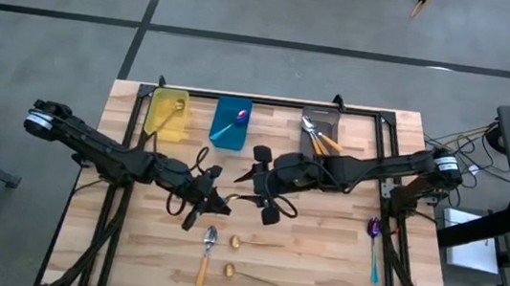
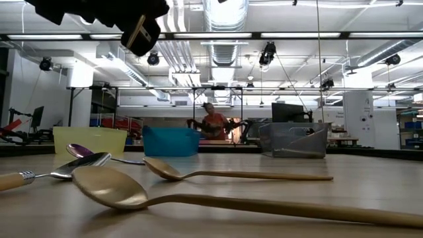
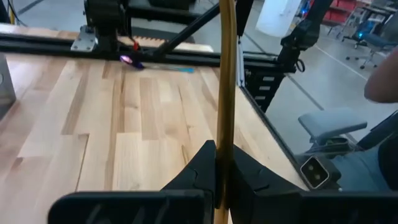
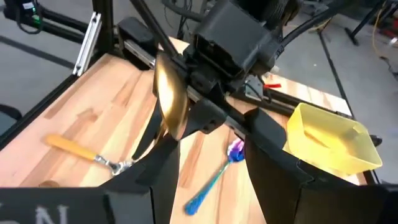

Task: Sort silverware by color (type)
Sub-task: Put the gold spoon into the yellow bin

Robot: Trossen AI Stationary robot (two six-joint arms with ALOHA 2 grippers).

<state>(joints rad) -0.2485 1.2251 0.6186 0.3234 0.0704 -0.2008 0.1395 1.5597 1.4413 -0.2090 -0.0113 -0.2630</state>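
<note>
My left gripper (image 1: 215, 199), over the table's middle, is shut on a thin all-gold spoon (image 3: 224, 74), whose bowl (image 4: 169, 93) shows in the right wrist view. My right gripper (image 1: 260, 180) stands open just to its right, facing that bowl, and no touch shows. On the table near the front lie an orange-handled silver spoon (image 1: 207, 253) and two gold spoons (image 1: 253, 244) (image 1: 247, 276). One purple spoon with a teal handle (image 1: 373, 245) lies at the right edge. Another (image 4: 214, 177) lies below the grippers. My left gripper pinches the gold spoon's thin handle (image 3: 222, 140) between its two fingers, which come about level from the table's left and lie across the handle. The spoon is lifted clear of the table, and its handle runs on past the fingers on both sides.
Along the far edge stand a yellow bin (image 1: 167, 114) holding a gold spoon, a blue bin (image 1: 230, 123) holding a purple one, and a grey bin (image 1: 319, 131) holding orange-handled ones. A person (image 2: 215, 122) shows far behind the table.
</note>
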